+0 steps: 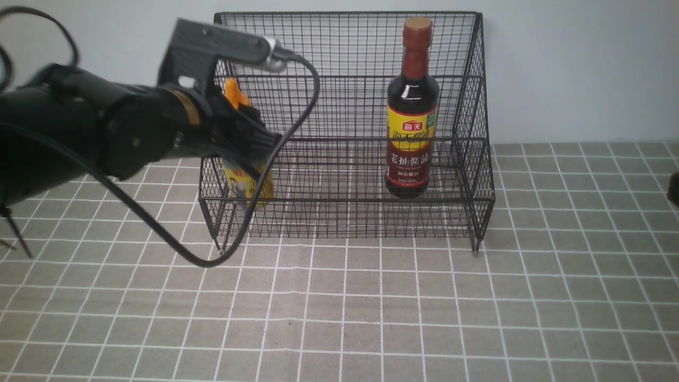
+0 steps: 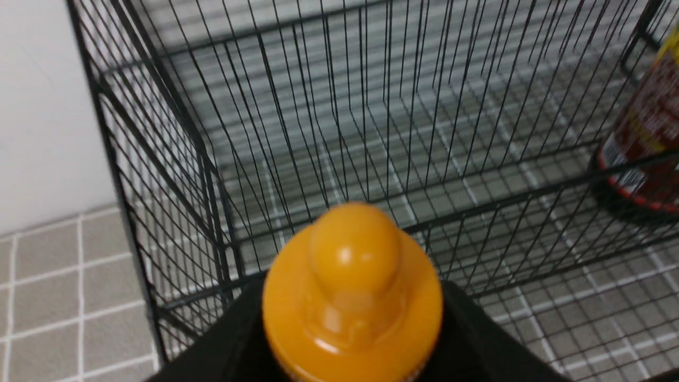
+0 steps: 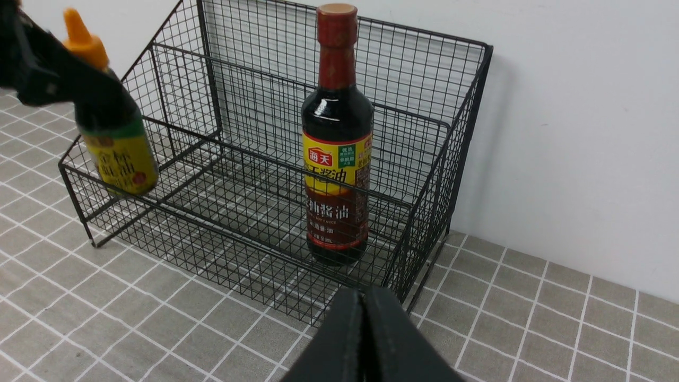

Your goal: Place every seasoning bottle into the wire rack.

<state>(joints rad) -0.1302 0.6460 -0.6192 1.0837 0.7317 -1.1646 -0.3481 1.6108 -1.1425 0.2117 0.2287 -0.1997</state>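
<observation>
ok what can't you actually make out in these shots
- Front view: the left gripper and its cable cover the short bottle; whether its base touches the wire rack can't be told there.
- Left wrist view: only that bottle's orange cap shows; the tall bottle is blurred and cut by the edge.

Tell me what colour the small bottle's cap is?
Orange cap, clearest in the left wrist view.
</observation>
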